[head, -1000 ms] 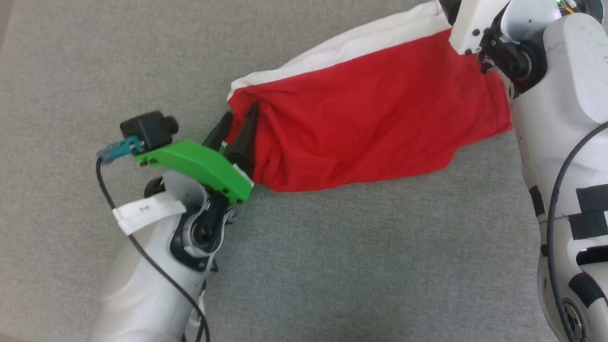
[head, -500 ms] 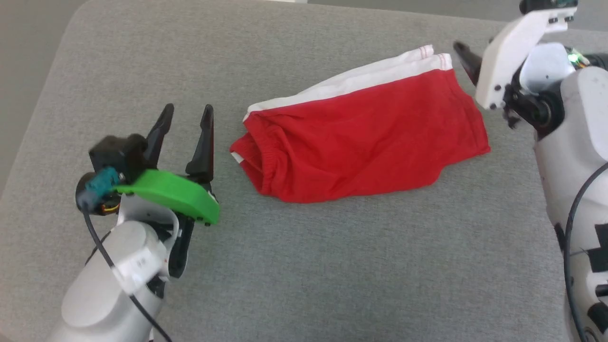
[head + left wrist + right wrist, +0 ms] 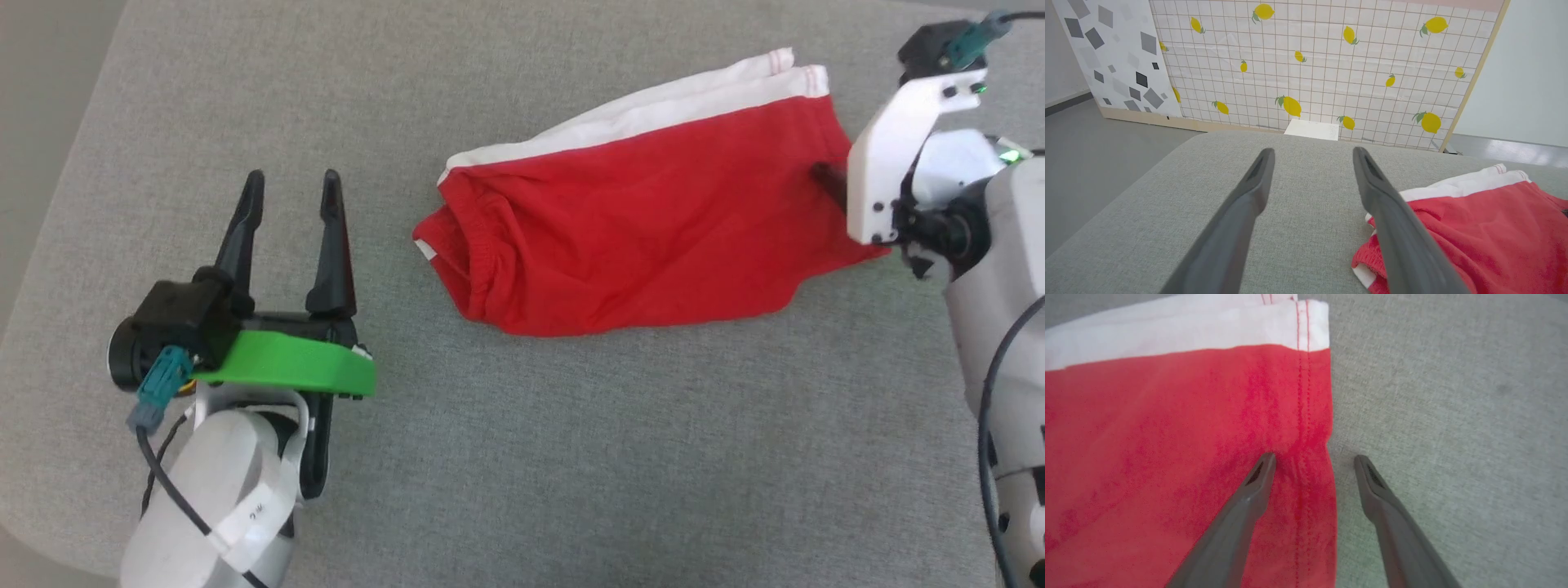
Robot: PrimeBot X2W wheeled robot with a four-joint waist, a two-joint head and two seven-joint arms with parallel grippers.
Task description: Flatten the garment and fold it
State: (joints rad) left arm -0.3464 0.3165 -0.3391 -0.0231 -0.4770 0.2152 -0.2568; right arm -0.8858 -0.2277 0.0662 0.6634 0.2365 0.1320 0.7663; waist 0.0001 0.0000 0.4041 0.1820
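One rumpled, soft red garment

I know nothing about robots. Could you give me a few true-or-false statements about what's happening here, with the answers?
1. A soft bright-red fabric garment with a white band lies on a grey fabric-covered surface. True.
2. The left gripper is shut on the garment. False: its fingers are spread open, beside the garment's end and apart from it.
3. The right gripper is open at the garment's stitched edge, with one finger over red cloth and the other over the grey surface. True.
4. The garment is crumpled into a ball. False: it lies stretched out long, with some wrinkles.
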